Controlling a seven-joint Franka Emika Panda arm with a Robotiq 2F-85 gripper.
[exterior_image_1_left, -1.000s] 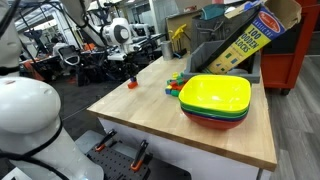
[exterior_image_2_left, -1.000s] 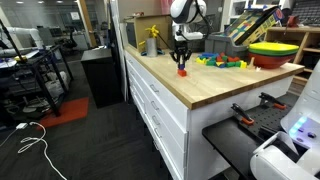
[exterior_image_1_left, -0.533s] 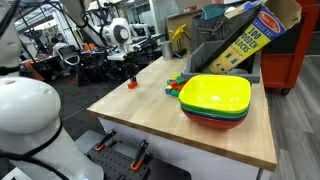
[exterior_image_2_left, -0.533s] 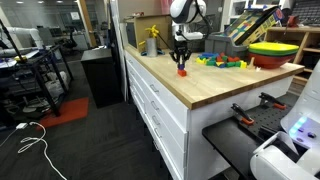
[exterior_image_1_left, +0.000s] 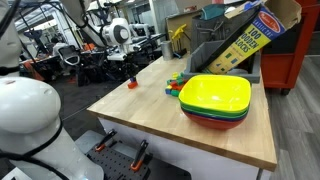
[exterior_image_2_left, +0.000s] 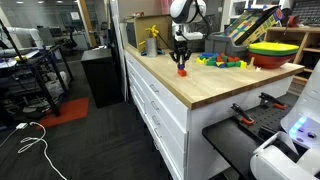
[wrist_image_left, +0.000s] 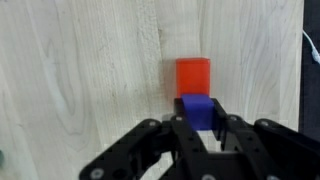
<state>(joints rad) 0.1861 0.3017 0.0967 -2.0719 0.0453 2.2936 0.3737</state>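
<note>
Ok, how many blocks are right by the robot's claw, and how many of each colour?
In the wrist view:
red block: 1
blue block, between the fingers of the gripper: 1
Total: 2

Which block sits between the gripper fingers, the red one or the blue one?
The blue cube-shaped block, clamped between the fingers of the gripper. The red rectangular block sits on the wooden tabletop just beyond it, outside the jaws.
</note>
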